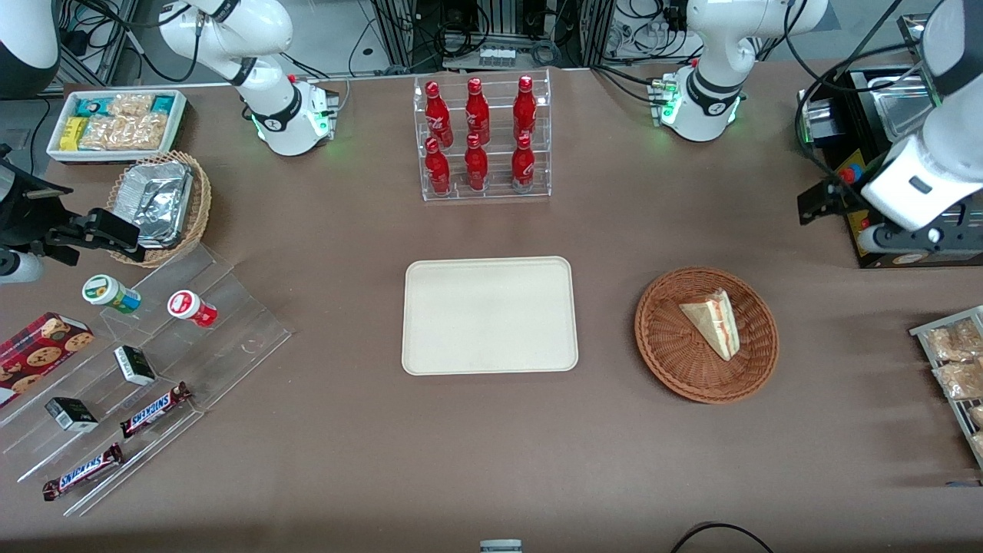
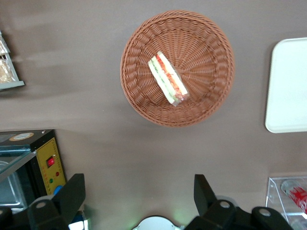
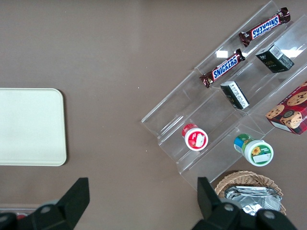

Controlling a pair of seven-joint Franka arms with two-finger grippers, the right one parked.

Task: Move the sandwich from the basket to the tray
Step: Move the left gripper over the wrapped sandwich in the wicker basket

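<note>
The sandwich (image 1: 714,322), a wrapped pale wedge with red and green filling, lies in the round reddish-brown basket (image 1: 674,355). The cream tray (image 1: 489,315) lies flat and bare beside the basket, toward the parked arm's end. My left gripper (image 1: 823,201) hangs high over the table, farther from the front camera than the basket and toward the working arm's end. It is open and empty. The left wrist view shows its fingers wide apart (image 2: 139,184), well clear of the sandwich (image 2: 168,79), the basket (image 2: 206,57) and the tray's edge (image 2: 290,86).
A black machine with a red button (image 1: 868,173) stands close beside the gripper. A wire rack of bagged snacks (image 1: 956,361) sits at the working arm's end. A clear rack of red bottles (image 1: 482,138) stands farther from the front camera than the tray. Acrylic steps with snacks (image 1: 138,361) sit toward the parked arm's end.
</note>
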